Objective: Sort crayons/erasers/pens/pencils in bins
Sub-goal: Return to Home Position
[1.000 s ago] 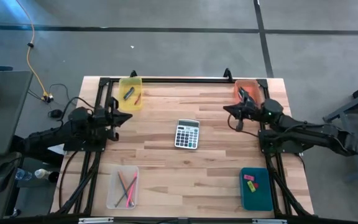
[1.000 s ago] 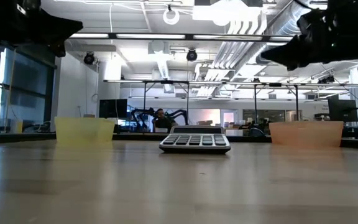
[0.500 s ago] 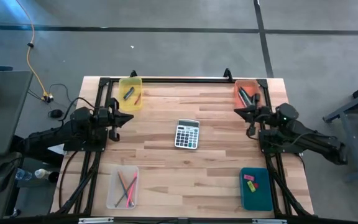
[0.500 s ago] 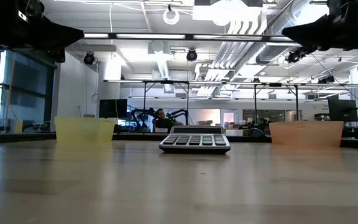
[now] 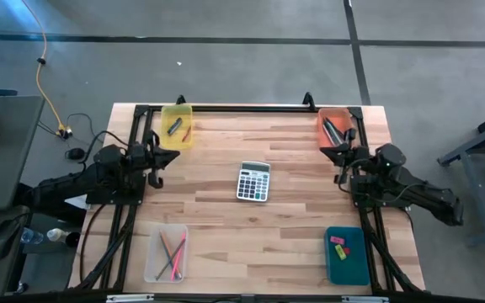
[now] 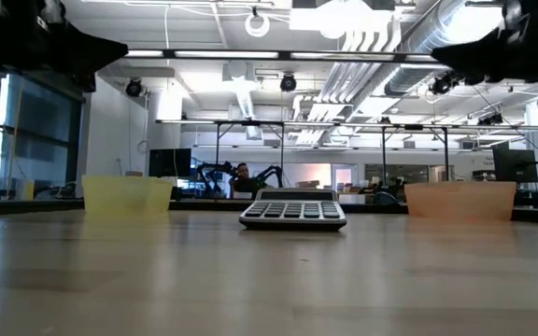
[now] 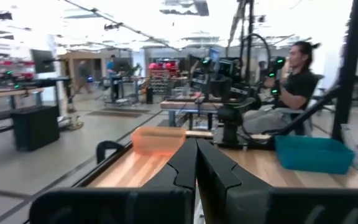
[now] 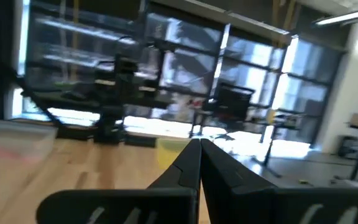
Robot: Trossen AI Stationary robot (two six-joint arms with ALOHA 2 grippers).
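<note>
Jaws: left gripper (image 5: 163,157) clenched, nothing held, at 9 o'clock — right gripper (image 5: 330,151) clenched, nothing held, at 3 | pens seen in orange bin (image 5: 338,126) at 1 | pencils in clear bin (image 5: 166,253) at 7 | erasers in teal bin (image 5: 346,254) at 5 | yellow bin (image 5: 177,127) at 11 | calculator (image 5: 253,181) at centre

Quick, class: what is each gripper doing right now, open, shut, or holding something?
Left gripper: shut, holding nothing.
Right gripper: shut, holding nothing.

Wooden table (image 5: 226,219) — four bins (image 5: 177,126) at corners; calculator (image 5: 253,181) mid-table
</note>
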